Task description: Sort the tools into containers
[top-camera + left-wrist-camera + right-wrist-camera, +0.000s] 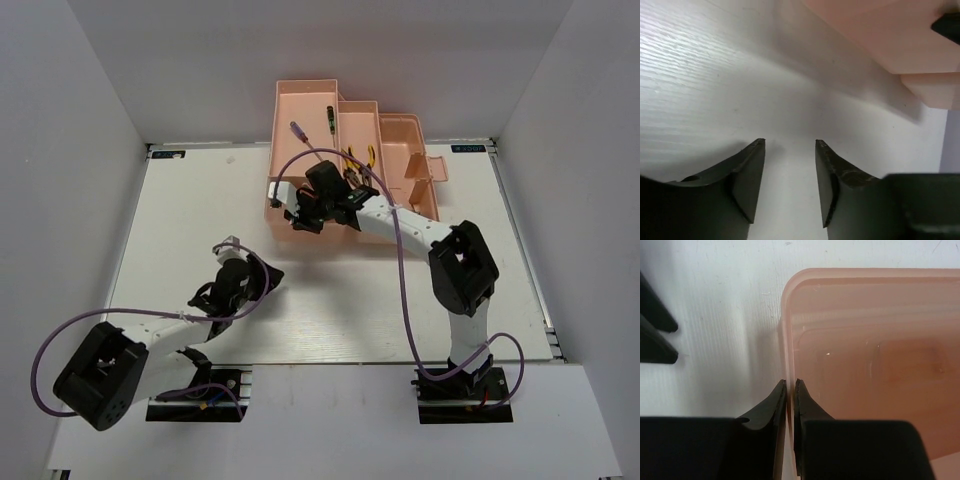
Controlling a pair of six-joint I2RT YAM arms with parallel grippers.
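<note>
The pink toolbox (345, 125) stands at the table's far middle with its stepped compartments open. A purple-handled screwdriver (299, 133), a dark green-handled screwdriver (327, 117) and yellow-and-black pliers (360, 155) lie in it. A salmon-pink tray (285, 228) sits in front of it. My right gripper (300, 217) is shut on that tray's side wall (789, 325); one finger is inside and one outside (790, 383). The tray's inside looks empty in the right wrist view. My left gripper (270, 273) is open and empty over bare table (790, 143), short of the tray (880, 35).
The white table (200, 220) ends at grey walls on the left, the back and the right. Two dark tips (657, 342) show at the left edge of the right wrist view. A purple cable (400, 270) arcs over the right arm.
</note>
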